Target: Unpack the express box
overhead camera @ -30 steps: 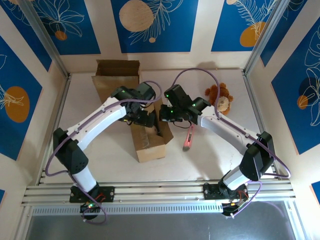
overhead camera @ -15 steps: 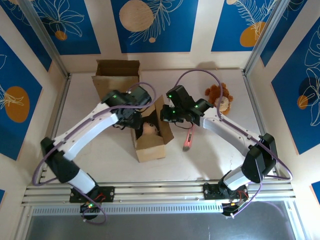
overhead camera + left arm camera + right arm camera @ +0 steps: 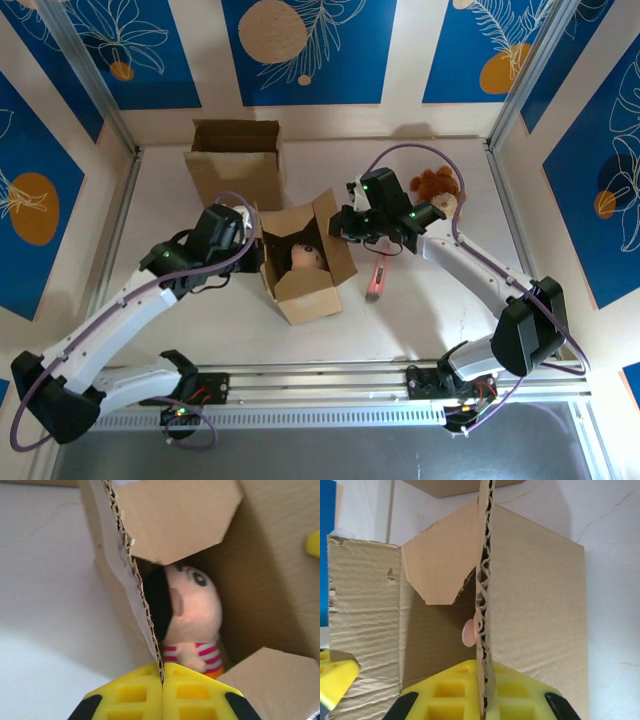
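Left hand (image 3: 162, 676) now on box flap (image 3: 116, 587)

The left arm (image 3: 130, 310) reaches forward and to the right, the right arm (image 3: 470, 265) bends in toward the left, and the left gripper (image 3: 162, 669) and the right gripper (image 3: 484, 666) each have their yellow fingers (image 3: 132, 695) pressed together on a cardboard flap (image 3: 127, 560).

You've got bright, even light from overhead on the top view, and the table (image 3: 420, 300) is crisp with only soft, pale shadows under the arms. On your left wrist, the inside of the box (image 3: 265, 580) sits in shade. The doll (image 3: 195, 610) is dim but readable, and the left fingers (image 3: 130, 697) blur up close. On the right wrist, the right fingers (image 3: 445, 695) are soft too, and the far table glows near white.
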Robot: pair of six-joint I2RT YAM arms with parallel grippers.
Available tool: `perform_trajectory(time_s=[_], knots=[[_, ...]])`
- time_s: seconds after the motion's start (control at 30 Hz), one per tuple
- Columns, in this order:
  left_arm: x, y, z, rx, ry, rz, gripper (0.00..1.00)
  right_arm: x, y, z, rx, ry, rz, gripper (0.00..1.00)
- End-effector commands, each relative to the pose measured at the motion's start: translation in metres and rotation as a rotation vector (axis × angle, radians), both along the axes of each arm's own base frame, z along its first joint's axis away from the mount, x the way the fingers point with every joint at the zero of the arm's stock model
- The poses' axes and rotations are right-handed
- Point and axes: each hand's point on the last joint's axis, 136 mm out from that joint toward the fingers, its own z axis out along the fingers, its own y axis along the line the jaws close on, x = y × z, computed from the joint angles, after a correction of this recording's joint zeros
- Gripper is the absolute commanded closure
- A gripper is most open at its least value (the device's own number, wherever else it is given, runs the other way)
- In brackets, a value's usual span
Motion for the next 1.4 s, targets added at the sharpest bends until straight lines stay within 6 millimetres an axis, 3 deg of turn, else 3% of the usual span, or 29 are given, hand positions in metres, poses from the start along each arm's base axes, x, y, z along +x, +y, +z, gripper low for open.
perform_trajectory(time_s=[0.0,0.03,0.1,0.17,0.2,0.23,0.47,0.57,0.67,0.77,0.97,1.17,1.37], knots=[[-0.017,-0.018,-0.031,-0.084,0.081,-0.106,1.00,-0.001,0.008,0.017,0.086,-0.067,0.086,1.00],[-0.017,-0.018,-0.032,-0.100,0.071,-0.112,0.99,-0.001,0.008,0.017,0.091,-0.068,0.096,1.00],[-0.018,-0.019,-0.029,-0.123,0.050,-0.124,0.89,-0.003,0.008,0.019,0.100,-0.074,0.121,1.00],[-0.017,-0.020,-0.019,-0.128,0.015,-0.137,0.67,-0.005,0.008,0.019,0.111,-0.074,0.145,1.00],[-0.015,-0.020,-0.009,-0.124,-0.008,-0.142,0.51,-0.006,0.008,0.020,0.118,-0.072,0.159,1.00],[-0.013,-0.019,0.002,-0.113,-0.033,-0.149,0.41,-0.006,0.008,0.020,0.124,-0.069,0.170,1.00],[0.015,-0.013,0.094,0.078,-0.205,-0.219,0.00,-0.010,0.007,0.016,0.137,-0.041,0.209,1.00],[0.035,-0.017,0.126,0.169,-0.260,-0.251,0.00,-0.011,0.008,0.015,0.140,-0.033,0.214,1.00],[0.054,-0.032,0.136,0.225,-0.272,-0.312,0.00,-0.012,0.008,0.013,0.141,-0.025,0.216,1.00],[0.068,-0.053,0.122,0.273,-0.253,-0.411,0.14,-0.011,0.007,0.011,0.138,-0.015,0.212,1.00],[0.072,-0.081,0.059,0.554,-0.262,-0.579,0.14,-0.010,0.005,0.009,0.137,0.004,0.204,1.00],[0.065,-0.081,0.020,0.808,-0.293,-0.561,0.14,-0.007,0.004,0.009,0.140,0.013,0.197,1.00],[0.061,-0.057,-0.019,0.957,-0.240,-0.522,0.03,-0.006,0.001,0.008,0.137,0.018,0.194,1.00]])
